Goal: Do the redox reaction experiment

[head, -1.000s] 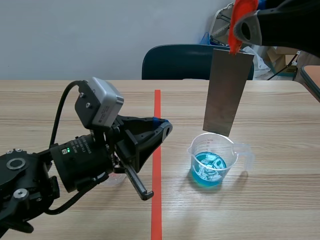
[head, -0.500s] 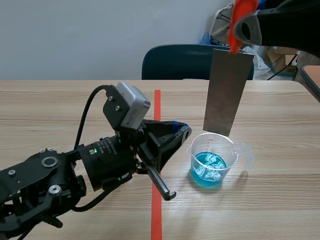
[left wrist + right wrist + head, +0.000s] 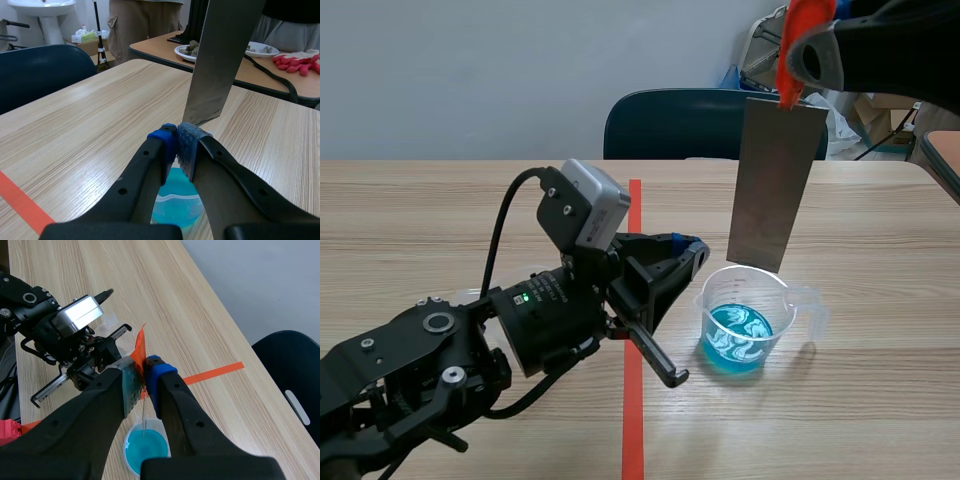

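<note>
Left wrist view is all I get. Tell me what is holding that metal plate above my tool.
Observer: The right tool holds it, shut on an orange tab at the top edge of the metal plate.
Operator: Report its bottom edge against the liquid.
Observer: The scene view shows the edge hanging over the beaker, clear of the blue liquid.

Grey metal strip [image 3: 775, 185] hangs upright over clear beaker [image 3: 781, 306] holding blue liquid [image 3: 738, 342]
</note>
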Action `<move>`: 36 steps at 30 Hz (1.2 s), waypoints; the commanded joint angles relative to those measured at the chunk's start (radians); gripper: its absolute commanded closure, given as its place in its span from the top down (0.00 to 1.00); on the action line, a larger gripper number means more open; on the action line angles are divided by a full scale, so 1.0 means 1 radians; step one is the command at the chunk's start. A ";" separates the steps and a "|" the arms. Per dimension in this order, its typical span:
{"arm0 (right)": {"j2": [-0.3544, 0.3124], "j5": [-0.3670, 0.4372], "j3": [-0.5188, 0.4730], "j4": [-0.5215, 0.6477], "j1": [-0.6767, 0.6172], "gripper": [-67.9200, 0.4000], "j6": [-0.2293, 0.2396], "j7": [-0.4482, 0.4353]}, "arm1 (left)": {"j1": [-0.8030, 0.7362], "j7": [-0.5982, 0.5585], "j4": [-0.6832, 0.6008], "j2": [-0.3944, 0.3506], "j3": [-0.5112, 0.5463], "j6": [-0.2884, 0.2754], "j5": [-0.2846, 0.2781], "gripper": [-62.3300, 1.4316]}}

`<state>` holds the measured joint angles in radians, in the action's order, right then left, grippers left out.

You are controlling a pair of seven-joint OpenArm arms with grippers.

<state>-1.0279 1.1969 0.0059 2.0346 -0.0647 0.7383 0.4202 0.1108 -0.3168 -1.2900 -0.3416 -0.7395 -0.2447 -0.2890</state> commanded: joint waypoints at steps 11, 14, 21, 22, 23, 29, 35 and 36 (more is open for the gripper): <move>-0.013 0.011 -0.008 0.005 0.010 0.01 0.007 -0.023 | 0.006 -0.014 -0.018 0.012 -0.001 -0.001 -0.007 0.07; -0.013 0.011 -0.008 0.005 0.010 0.01 0.007 -0.023 | 0.006 -0.014 -0.018 0.012 -0.001 -0.001 -0.007 0.07; -0.013 0.011 -0.008 0.005 0.010 0.01 0.007 -0.023 | 0.006 -0.014 -0.018 0.011 -0.001 -0.001 -0.007 0.07; -0.013 0.011 -0.008 0.005 0.010 0.01 0.007 -0.023 | 0.006 -0.014 -0.018 0.011 -0.001 -0.001 -0.007 0.07; -0.013 0.011 -0.008 0.005 0.010 0.01 0.007 -0.023 | 0.005 -0.014 -0.018 0.011 -0.001 -0.001 -0.007 0.07; -0.013 0.011 -0.008 0.005 0.010 0.01 0.007 -0.023 | 0.002 -0.023 -0.018 -0.009 -0.001 -0.001 -0.007 0.07; -0.013 0.011 -0.008 0.005 0.010 0.01 0.007 -0.023 | 0.000 -0.053 -0.018 -0.064 0.000 -0.001 -0.006 0.15; -0.013 0.011 -0.008 0.005 0.010 0.01 0.007 -0.023 | 0.000 -0.053 -0.018 -0.077 0.000 -0.001 -0.006 0.22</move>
<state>-1.0279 1.1969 0.0059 2.0346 -0.0647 0.7383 0.4168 0.1108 -0.3523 -1.2900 -0.4129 -0.7395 -0.2432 -0.2886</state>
